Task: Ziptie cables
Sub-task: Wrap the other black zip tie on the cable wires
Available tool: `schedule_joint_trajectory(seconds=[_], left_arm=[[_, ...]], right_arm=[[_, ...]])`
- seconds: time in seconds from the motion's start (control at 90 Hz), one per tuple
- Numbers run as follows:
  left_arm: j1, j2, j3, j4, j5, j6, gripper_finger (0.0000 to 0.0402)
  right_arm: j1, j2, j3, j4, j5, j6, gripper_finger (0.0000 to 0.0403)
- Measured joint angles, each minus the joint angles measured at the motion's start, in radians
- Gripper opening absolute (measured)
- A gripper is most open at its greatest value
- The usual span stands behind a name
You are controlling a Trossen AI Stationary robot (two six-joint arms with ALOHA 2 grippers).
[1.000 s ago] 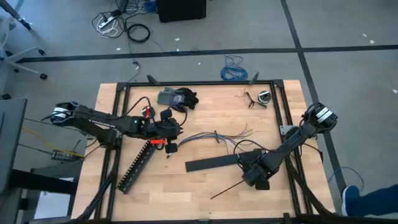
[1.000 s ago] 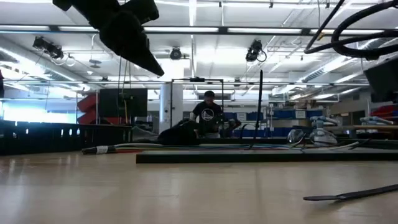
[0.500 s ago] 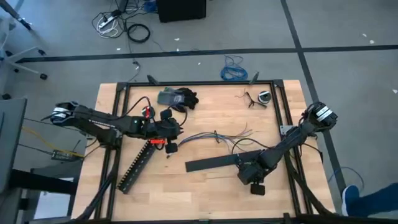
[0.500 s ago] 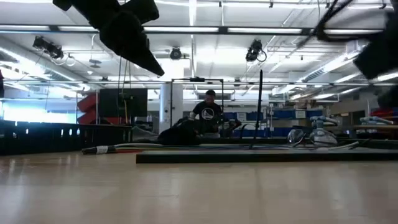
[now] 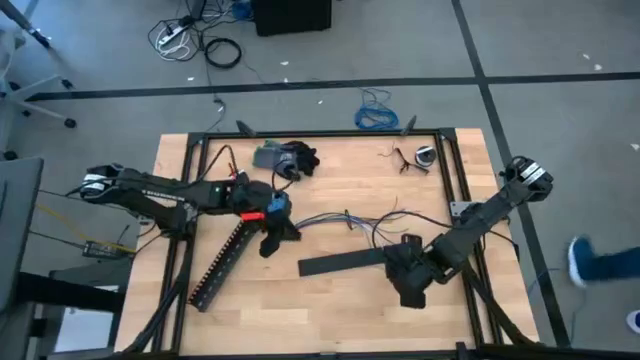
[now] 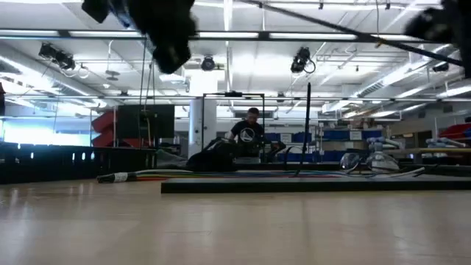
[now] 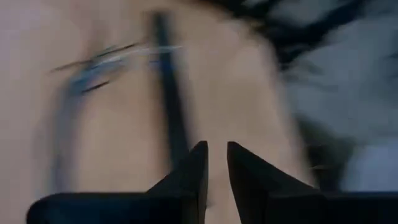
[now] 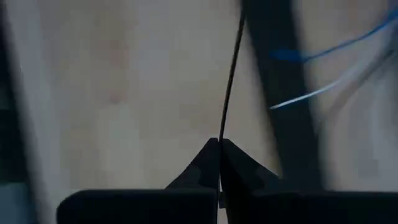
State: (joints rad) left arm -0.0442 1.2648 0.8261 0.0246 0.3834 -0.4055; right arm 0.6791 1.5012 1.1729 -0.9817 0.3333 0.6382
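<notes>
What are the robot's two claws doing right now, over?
Right gripper shut on a ziptie, lifted off the table. Left gripper nearly shut, empty, near the cables. Wide flat black bar lies between the arms.

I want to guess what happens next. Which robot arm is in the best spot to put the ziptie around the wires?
The right one, probably. Its gripper is already shut on a ziptie near the cables. The left gripper holds nothing.
</notes>
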Motion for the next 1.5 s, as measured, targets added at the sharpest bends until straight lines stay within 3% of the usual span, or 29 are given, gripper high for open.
schedule_joint_trajectory(seconds=[0.167, 0.267, 0.433, 0.589, 0.678, 0.789, 0.889, 1.0, 1.122, 1.356, 1.5], left_arm=[[0.007, 0.000, 0.000, 0.222, 0.051, -0.093, 0.0053], [-0.004, 0.000, 0.000, 0.265, 0.017, 0.030, 0.0053], [-0.049, 0.000, 0.000, 0.268, -0.162, 0.311, 0.0053], [-0.039, 0.009, 0.000, 0.301, -0.278, 0.240, 0.0053], [-0.035, 0.012, -0.029, 0.326, -0.373, 0.303, 0.0053], [-0.038, 0.011, -0.098, 0.485, -0.390, 0.397, 0.0053], [-0.037, 0.011, -0.187, 0.685, -0.388, 0.395, 0.0053], [-0.003, 0.011, -0.249, 0.843, -0.348, 0.046, 0.0053], [0.035, 0.012, -0.292, 0.841, -0.255, -0.254, 0.0053], [0.081, 0.027, -0.342, 0.849, -0.091, -0.483, 0.0053], [0.070, 0.067, -0.337, 0.901, -0.084, -0.622, 0.0053]], right_arm=[[-0.030, -0.001, 0.053, 0.015, 0.245, -0.205, 0.0000], [-0.073, -0.001, 0.068, 0.126, 0.429, -0.262, 0.0000], [-0.130, -0.001, 0.068, 0.342, 0.533, -0.484, 0.0000], [-0.159, -0.005, 0.068, 0.428, 0.735, -0.524, 0.0000], [-0.173, -0.006, 0.068, 0.521, 0.832, -0.539, 0.0000], [-0.201, -0.006, 0.068, 0.608, 0.809, -0.569, 0.0000], [-0.232, -0.008, 0.053, 0.676, 0.707, -0.666, 0.0000], [-0.257, -0.007, 0.015, 0.687, 0.582, -0.958, 0.0000], [-0.283, -0.001, -0.003, 0.731, 0.523, -1.140, 0.0000], [-0.287, 0.001, -0.003, 0.753, 0.406, -1.320, 0.0000], [-0.304, 0.002, -0.003, 0.745, 0.329, -1.325, 0.0000]])
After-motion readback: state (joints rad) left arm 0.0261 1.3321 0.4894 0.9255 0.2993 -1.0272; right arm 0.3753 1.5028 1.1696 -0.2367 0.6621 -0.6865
